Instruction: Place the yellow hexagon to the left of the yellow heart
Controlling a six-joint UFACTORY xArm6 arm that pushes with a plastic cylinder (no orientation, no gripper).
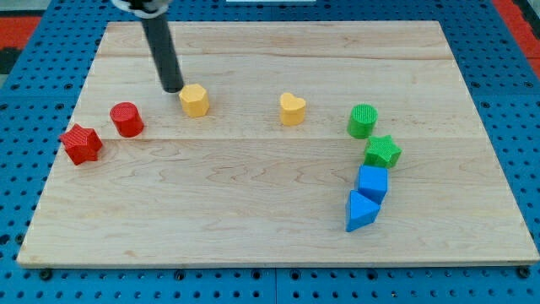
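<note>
The yellow hexagon (194,100) sits on the wooden board left of centre, toward the view's top. The yellow heart (293,108) lies to its right, about a hand's width away, at nearly the same height in the view. My tip (173,89) rests just left of and slightly above the yellow hexagon, very close to it or touching its upper left side. The dark rod rises from there to the view's top edge.
A red cylinder (127,118) and a red star (81,143) lie at the left. A green cylinder (363,120), green star (382,151), blue cube (372,181) and blue triangular block (362,210) stand in a line at the right. The board's wooden surface (253,194) ends on blue pegboard.
</note>
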